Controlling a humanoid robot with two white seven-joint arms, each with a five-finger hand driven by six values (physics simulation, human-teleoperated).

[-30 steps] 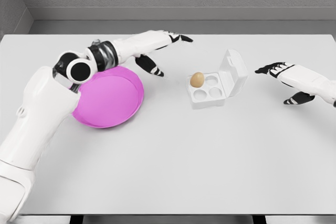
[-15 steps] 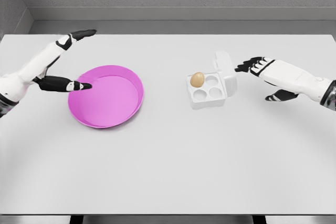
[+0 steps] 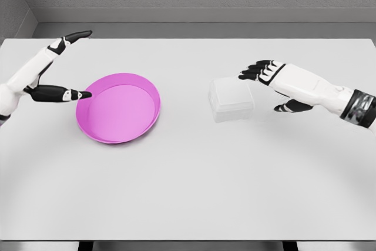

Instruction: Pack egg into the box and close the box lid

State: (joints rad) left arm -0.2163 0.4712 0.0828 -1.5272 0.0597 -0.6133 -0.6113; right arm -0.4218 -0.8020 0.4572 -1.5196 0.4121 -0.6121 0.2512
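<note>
The white egg box (image 3: 231, 99) sits at the table's middle right with its lid down flat, so the egg inside is hidden. My right hand (image 3: 265, 73) hovers just right of and above the box, fingers spread and holding nothing, fingertips near the box's back right corner. My left hand (image 3: 61, 69) is far off at the left edge, open, with its thumb pointing at the rim of the pink plate.
A pink round plate (image 3: 119, 107) lies left of centre, holding nothing. The white table (image 3: 194, 186) ends at a grey wall at the back.
The box lid went from upright to fully down, hiding the egg. My right hand moved left along with it. My left arm swung back from the table's middle to the left edge.
</note>
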